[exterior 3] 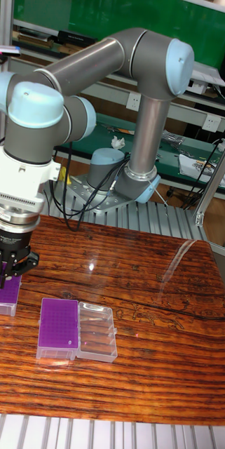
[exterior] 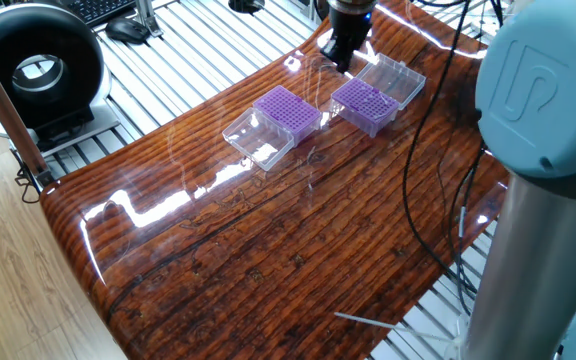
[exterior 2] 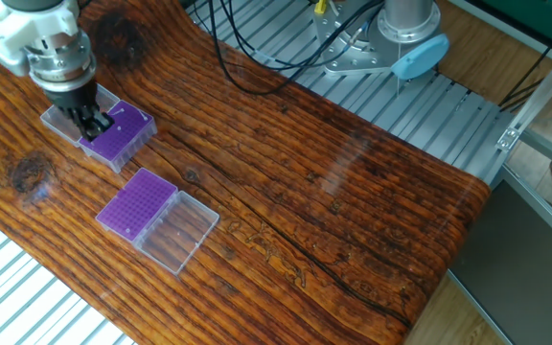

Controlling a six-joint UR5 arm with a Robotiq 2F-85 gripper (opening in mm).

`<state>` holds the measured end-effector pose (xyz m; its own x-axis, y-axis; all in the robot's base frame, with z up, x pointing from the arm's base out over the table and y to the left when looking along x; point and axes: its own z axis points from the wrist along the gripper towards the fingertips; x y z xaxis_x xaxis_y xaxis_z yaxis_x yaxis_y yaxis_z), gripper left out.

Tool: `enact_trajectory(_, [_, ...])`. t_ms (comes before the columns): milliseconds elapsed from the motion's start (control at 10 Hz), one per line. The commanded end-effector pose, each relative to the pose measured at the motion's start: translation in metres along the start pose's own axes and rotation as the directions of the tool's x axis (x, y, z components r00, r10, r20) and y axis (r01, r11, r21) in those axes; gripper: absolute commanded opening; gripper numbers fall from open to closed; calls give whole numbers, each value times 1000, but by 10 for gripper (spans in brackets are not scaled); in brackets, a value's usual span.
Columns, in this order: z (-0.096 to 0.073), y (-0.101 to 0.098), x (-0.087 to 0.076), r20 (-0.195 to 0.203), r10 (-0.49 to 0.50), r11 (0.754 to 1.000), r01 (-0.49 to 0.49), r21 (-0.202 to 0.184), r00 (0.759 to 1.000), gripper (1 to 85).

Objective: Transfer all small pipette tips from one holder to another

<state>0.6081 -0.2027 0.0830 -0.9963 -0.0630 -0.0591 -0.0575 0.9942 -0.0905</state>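
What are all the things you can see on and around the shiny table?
Purple boxes of small pipette tips: two; one mid-table, one under the pincer.
Clear lids: two, see-through, one hinged open beside each box, the other by the far box.
Table: one, glossy brown wood.
Round black device: one, off the table's corner.
Keyboard: one, black, behind the round device.
Cables: black, hanging across the table.
Arm: one, grey with blue caps.
Pincer: one, black, over the far purple box.

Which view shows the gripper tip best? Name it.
The other fixed view: the gripper shows unobstructed above the purple tip box. One fixed view shows it near the top edge; the tall fixed view shows it large, at its left edge.
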Motion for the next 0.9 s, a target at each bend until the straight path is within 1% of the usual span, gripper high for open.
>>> enact_trajectory(0, [3,-5,11,-6,8,1000,-8,-15,1000,10])
enact_trajectory(100, [5,-5,13,-7,5,1000,-6,-22,1000,10])
enact_trajectory(600, [8,-14,23,-17,-9,1000,8,-22,1000,10])
enact_trajectory(700, [8,-13,25,-21,-2,1000,2,-29,1000,10])
enact_trajectory(800, [8,-13,26,-22,-2,1000,1,-29,1000,10])
